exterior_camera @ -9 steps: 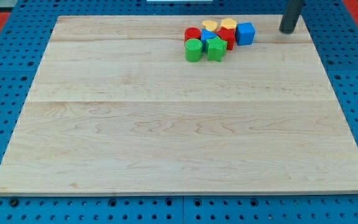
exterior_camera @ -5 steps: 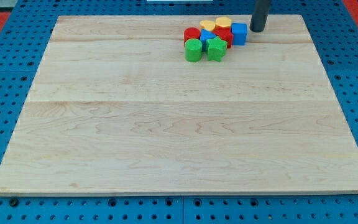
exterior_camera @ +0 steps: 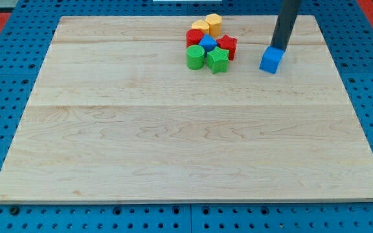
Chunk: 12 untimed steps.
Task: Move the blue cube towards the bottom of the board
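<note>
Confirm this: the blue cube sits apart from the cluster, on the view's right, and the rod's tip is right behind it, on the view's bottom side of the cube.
One detail is wrong. In the camera view my tip stands on the view's top side of the blue cube, not the bottom side. The rest holds: the cube sits apart from the cluster, on the view's right.

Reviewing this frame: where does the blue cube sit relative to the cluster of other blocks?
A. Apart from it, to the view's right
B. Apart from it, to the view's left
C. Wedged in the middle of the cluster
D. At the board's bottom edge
A. The blue cube sits alone to the view's right of the cluster, with bare board between them, and my tip is at the cube's top edge.
</note>
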Motion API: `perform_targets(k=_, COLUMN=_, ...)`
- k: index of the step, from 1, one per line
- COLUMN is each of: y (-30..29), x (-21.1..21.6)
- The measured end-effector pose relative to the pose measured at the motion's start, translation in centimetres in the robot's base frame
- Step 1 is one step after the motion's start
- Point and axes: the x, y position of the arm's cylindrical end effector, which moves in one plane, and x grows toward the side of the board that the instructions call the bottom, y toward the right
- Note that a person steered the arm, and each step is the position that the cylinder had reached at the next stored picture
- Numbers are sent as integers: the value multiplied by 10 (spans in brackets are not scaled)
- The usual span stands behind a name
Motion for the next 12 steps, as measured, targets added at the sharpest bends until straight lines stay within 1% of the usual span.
perform_targets(k=2, y=-25, x=23)
perform_targets(k=3, y=-51, x=57)
perform_targets(k=4, y=-66, x=75)
perform_targets(k=7, y=-72, x=75)
perform_targets(k=9, y=-72, x=100)
perform_targets(k=10, y=-69, x=117)
perform_targets(k=11, y=-44, x=108)
perform_targets(k=12, y=11, x=75)
